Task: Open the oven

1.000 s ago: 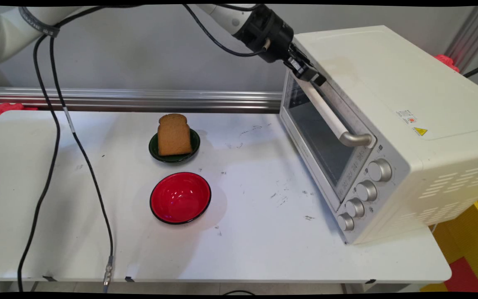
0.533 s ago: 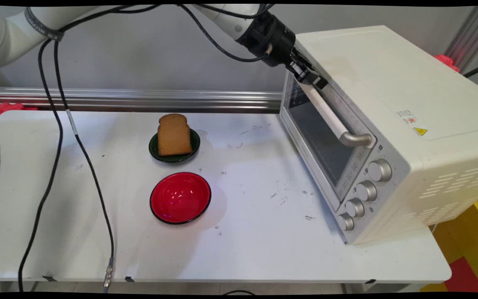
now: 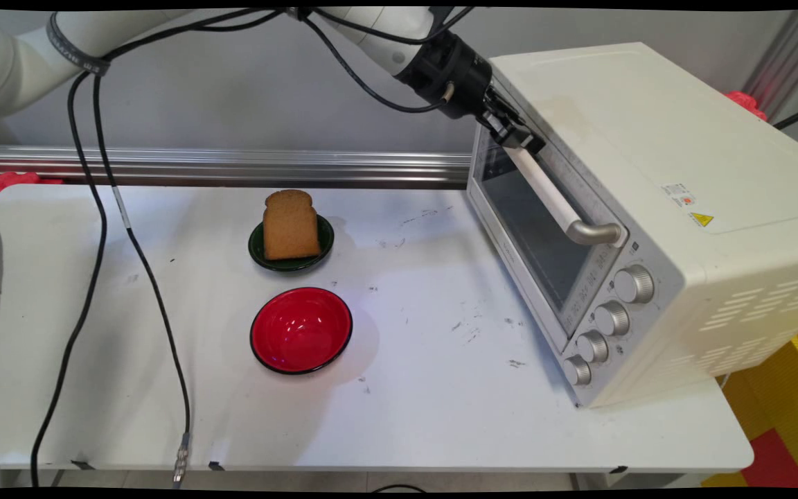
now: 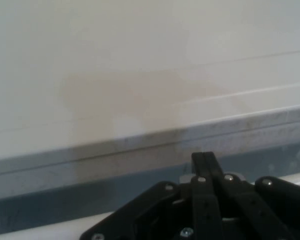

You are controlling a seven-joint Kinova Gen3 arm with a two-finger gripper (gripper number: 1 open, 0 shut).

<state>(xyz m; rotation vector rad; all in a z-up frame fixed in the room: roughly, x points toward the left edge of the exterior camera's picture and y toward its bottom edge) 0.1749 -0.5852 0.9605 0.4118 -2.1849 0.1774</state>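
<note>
Hiding oven handle's (image 3: 557, 197) end: gripper (image 3: 515, 135)

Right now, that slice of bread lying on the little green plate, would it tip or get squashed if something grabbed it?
The slice of bread lies on its broad face across the green plate, so a sideways nudge would probably slide it rather than topple it. It looks thin and porous, likely light and easily dented by a firm squeeze. The shallow plate would probably slide on the smooth table if pushed.
</note>
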